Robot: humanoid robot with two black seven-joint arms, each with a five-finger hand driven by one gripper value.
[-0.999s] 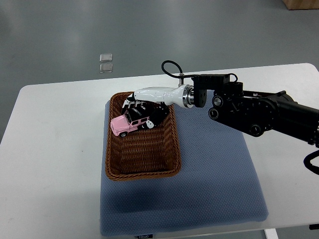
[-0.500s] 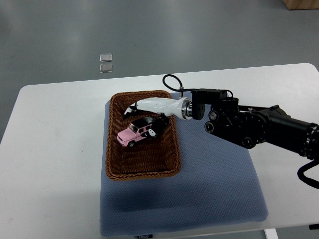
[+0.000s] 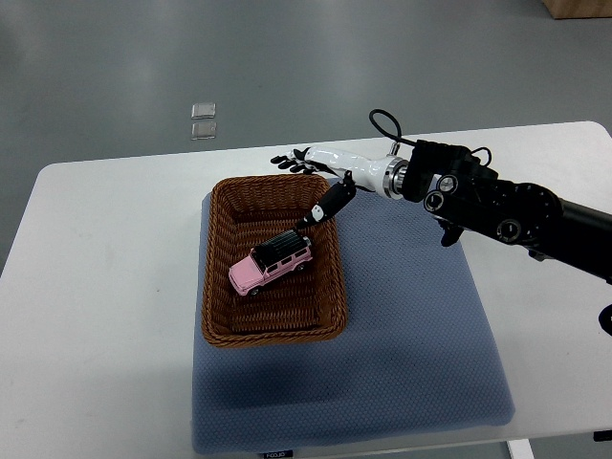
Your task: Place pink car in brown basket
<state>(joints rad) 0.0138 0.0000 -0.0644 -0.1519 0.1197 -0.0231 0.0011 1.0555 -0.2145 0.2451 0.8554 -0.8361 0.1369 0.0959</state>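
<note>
Our right robot hand [image 3: 314, 172] spread and empty above the brown basket's [image 3: 218, 287] far rim, pink car [image 3: 271, 263] lying inside it, blue mat [image 3: 411, 325] underneath, white desk [image 3: 96, 287] around, nothing blocking us.

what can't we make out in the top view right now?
- Left arm: not in the top view.
- Right hand: fingers spread, too small to count them all.
- Two small clear items on the floor: too small to identify.
- Pink car in the brown basket: its far side is hidden.
</note>
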